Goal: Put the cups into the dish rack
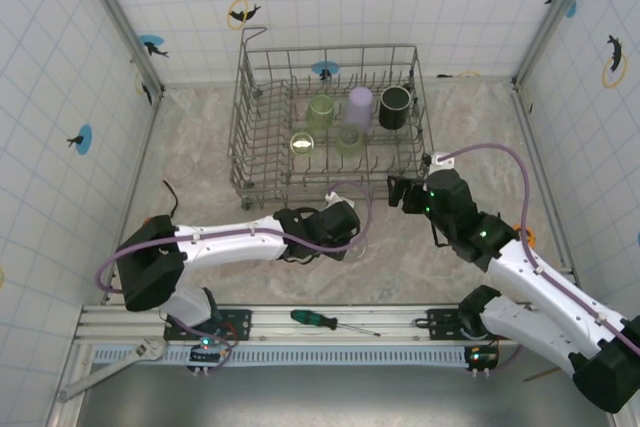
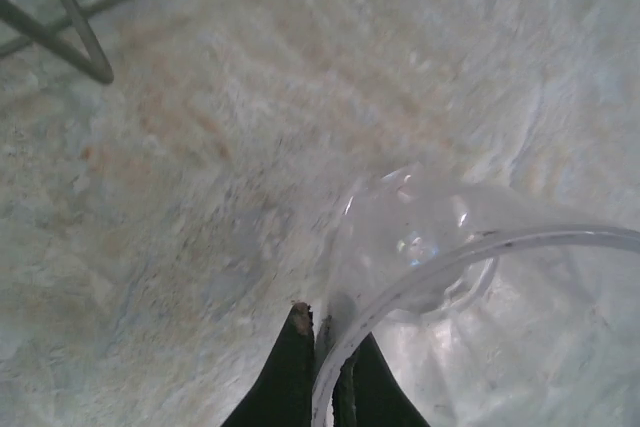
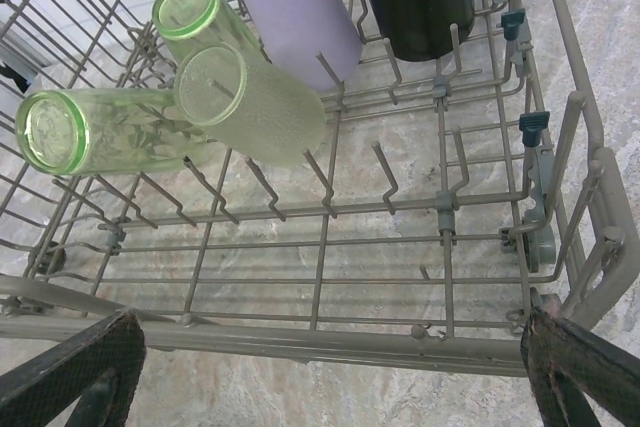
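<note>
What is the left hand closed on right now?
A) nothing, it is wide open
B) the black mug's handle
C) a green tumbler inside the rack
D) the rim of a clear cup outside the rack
D: in the left wrist view the left hand has its fingers pinched on the thin rim of a clear cup, over the table and outside the dish rack.

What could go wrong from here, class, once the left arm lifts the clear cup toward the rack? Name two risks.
1. The left gripper pinches only the thin rim of the clear cup, so it may slip or swing on lifting.
2. The front wall of the dish rack stands between cup and tines; a low lift could knock it.
</note>
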{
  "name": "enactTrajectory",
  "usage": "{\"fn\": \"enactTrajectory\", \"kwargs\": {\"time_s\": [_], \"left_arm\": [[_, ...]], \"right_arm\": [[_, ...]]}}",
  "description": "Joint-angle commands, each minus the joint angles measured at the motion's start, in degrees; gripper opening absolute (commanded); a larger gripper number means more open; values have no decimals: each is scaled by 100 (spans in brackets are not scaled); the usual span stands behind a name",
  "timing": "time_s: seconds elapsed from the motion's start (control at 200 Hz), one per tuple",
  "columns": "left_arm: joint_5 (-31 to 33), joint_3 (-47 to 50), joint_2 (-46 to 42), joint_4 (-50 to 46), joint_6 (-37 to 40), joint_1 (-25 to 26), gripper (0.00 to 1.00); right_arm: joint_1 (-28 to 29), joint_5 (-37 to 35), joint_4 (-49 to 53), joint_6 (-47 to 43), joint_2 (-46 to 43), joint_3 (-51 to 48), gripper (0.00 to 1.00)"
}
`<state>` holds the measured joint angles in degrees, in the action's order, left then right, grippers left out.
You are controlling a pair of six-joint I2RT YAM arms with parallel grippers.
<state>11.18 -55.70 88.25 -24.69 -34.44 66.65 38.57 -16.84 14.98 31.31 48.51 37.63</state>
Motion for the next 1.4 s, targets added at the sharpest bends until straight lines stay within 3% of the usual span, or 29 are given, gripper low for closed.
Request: {"fn": "enactTrajectory", "kwargs": {"time_s": [0.0,0.851,1.396], "left_arm": [[11,-200,164,-220,-68,29,0],[-210,-471,-758,-405,105,34,0],[397,-1199,-1121,-354,641,33,0]], "right_arm": [[7,-41,-151,33,-144,-173,100],[3,71,50,183,-391,26,100],[36,243,83,332,-291,53,100]]}}
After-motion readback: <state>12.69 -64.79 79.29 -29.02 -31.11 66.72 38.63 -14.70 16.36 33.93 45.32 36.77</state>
